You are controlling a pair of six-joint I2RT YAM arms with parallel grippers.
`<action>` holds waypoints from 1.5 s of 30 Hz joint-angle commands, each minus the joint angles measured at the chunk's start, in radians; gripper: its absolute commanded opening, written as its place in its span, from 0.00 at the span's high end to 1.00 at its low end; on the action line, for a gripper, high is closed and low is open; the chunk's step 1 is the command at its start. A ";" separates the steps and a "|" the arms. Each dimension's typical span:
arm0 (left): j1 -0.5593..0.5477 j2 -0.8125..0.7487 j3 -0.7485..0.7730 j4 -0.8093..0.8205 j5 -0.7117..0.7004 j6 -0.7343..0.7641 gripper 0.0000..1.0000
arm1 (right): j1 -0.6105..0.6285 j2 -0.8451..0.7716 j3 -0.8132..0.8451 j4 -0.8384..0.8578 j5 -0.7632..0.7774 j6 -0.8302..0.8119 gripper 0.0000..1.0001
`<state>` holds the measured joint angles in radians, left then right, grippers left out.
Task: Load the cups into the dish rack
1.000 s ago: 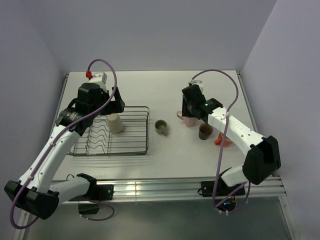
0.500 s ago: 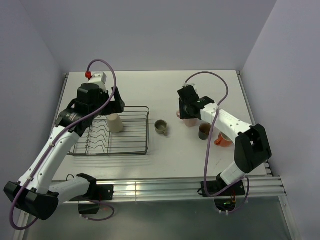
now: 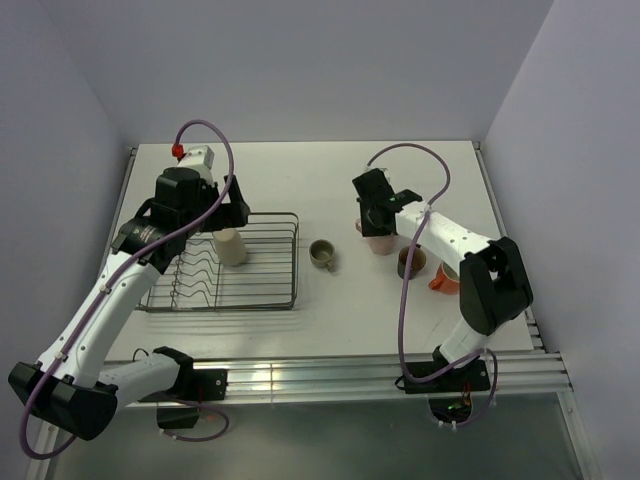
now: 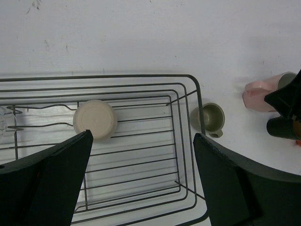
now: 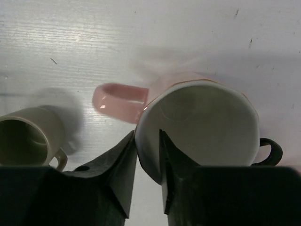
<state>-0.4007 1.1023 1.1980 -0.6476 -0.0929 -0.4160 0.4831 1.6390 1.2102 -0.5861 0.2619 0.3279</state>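
The pink mug (image 5: 197, 122) stands mouth up on the table (image 3: 300, 180), right of the rack (image 3: 296, 262) and well apart from it. Its handle points toward the green cup (image 5: 23, 136).

The right hand (image 5: 146, 136) has one finger inside the mug and one outside. The two are still closing on the thin wall beside the handle, so it is about to pinch the pink mug at the rim.

That hold is the main worry. It will grip only a narrow strip of smooth wall on one side, so when the mug is lifted it will likely hang off-centre. It could then swing, turn in the fingers or slip out.

The dark brown mug (image 3: 411, 262) sits just beside it, its handle showing past the far wall in the wrist view, and the orange mug (image 3: 447, 280) is close behind. A mug tipping as it rises could knock either one.

The green cup stands between this mug and the rack, so a low carry could clip it or catch the rack's rim.

The left hand (image 4: 142, 135) hangs over the rack, spread wide and holding nothing, near the beige tumbler (image 4: 95, 119) that seems to sit mouth down inside. If it does not clear out, the two arms could meet there.
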 commanded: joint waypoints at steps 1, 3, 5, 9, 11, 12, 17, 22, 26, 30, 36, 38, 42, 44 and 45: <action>-0.004 -0.013 -0.005 0.037 0.005 -0.007 0.04 | -0.012 0.008 0.031 0.019 -0.009 -0.006 0.70; -0.004 -0.013 -0.006 0.037 0.007 -0.009 0.04 | -0.014 0.007 0.031 0.019 -0.027 -0.007 0.79; -0.004 -0.015 -0.009 0.037 0.009 -0.009 0.04 | -0.014 0.007 0.034 0.019 -0.044 -0.012 0.92; -0.004 -0.016 -0.014 0.043 0.021 -0.013 0.04 | -0.018 -0.016 0.037 0.020 -0.081 -0.006 1.00; -0.004 -0.018 -0.015 0.046 0.030 -0.014 0.04 | -0.027 -0.047 0.048 0.020 -0.107 -0.003 1.00; -0.004 -0.019 -0.014 0.048 0.035 -0.014 0.04 | -0.029 -0.059 0.054 0.019 -0.121 -0.001 1.00; -0.004 -0.028 -0.008 0.068 0.084 -0.018 0.03 | -0.044 -0.131 0.147 -0.030 -0.174 0.011 1.00; -0.004 -0.044 -0.015 0.126 0.200 -0.029 0.01 | -0.047 -0.192 0.261 -0.050 -0.257 0.039 1.00; -0.004 -0.042 -0.021 0.181 0.315 -0.044 0.01 | -0.057 -0.252 0.330 -0.032 -0.400 0.082 1.00; -0.004 -0.050 -0.043 0.291 0.422 -0.073 0.01 | -0.060 -0.298 0.351 0.055 -0.634 0.184 1.00; -0.004 -0.064 -0.078 0.431 0.512 -0.124 0.01 | -0.060 -0.341 0.238 0.357 -0.923 0.385 1.00; -0.004 -0.056 -0.087 0.476 0.547 -0.136 0.01 | -0.060 -0.340 0.221 0.454 -0.995 0.451 1.00; -0.004 -0.059 -0.121 0.578 0.624 -0.167 0.01 | -0.060 -0.332 0.158 0.627 -1.072 0.562 1.00; -0.004 -0.062 -0.139 0.630 0.659 -0.184 0.01 | -0.060 -0.324 0.129 0.742 -1.111 0.640 1.00; -0.004 -0.062 -0.143 0.638 0.663 -0.187 0.01 | -0.058 -0.323 0.118 0.785 -1.125 0.669 1.00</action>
<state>-0.4007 1.0630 1.0714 -0.1474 0.4824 -0.5652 0.4274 1.3342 1.3323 -0.1429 -0.7277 0.8337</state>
